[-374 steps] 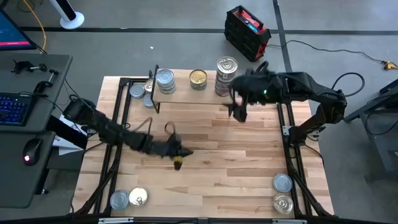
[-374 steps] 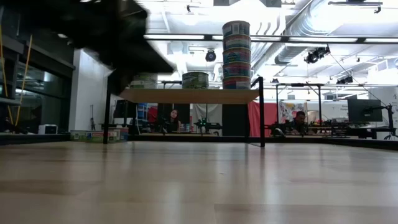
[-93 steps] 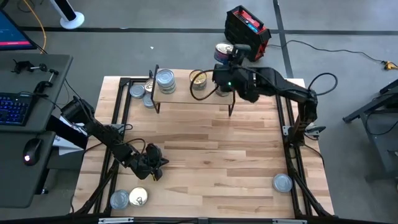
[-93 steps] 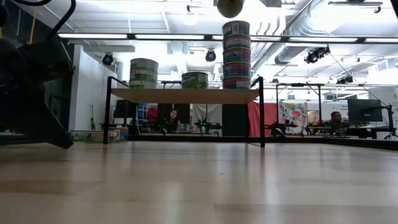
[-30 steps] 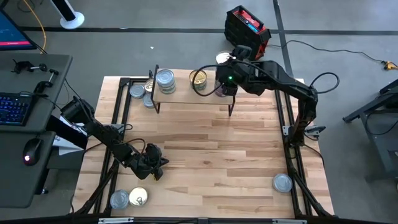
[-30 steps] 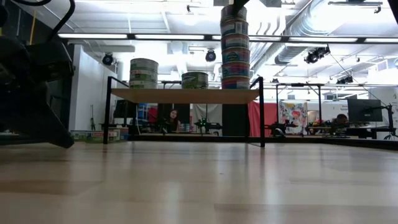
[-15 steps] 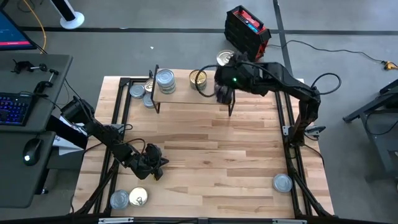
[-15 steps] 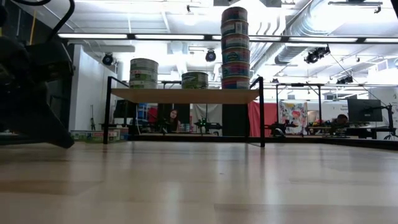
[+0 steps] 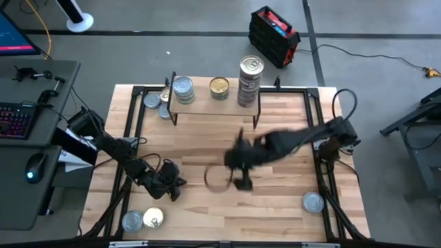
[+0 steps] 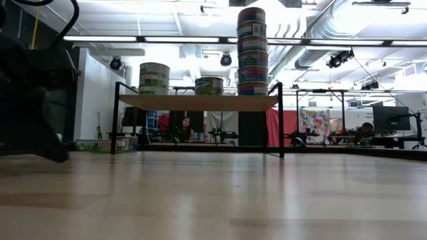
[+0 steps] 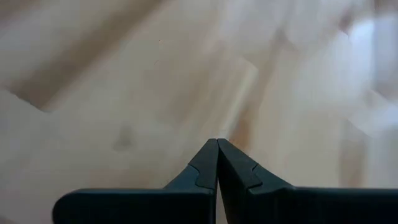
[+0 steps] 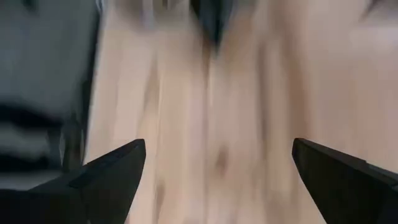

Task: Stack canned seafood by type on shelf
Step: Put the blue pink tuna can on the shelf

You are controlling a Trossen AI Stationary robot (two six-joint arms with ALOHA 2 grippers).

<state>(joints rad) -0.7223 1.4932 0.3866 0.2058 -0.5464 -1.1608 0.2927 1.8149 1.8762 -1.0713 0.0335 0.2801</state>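
Wooden counter (image 9: pixel 275 207) fills the high view: the shelf (image 9: pixel 207 103) at its far edge carries a tall tin stack (image 9: pixel 249 81), a gold-lidded tin (image 9: pixel 219 87) and a silver-lidded tin (image 9: pixel 182 89). The right tool (image 9: pixel 238 172) hangs blurred over mid-counter; the left tool (image 9: pixel 169 184) sits low near two tins (image 9: pixel 142 220). Low view: the stack (image 10: pixel 251 50) towers on the shelf (image 10: pixel 200 102). Left wrist view: fingers (image 11: pixel 208 168) pressed together (nothing between). Right wrist view: fingers (image 12: pixel 112 168) spread wide, empty.

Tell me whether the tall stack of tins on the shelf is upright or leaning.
Upright: in the low view the tall stack rises straight from the shelf, its tins aligned.
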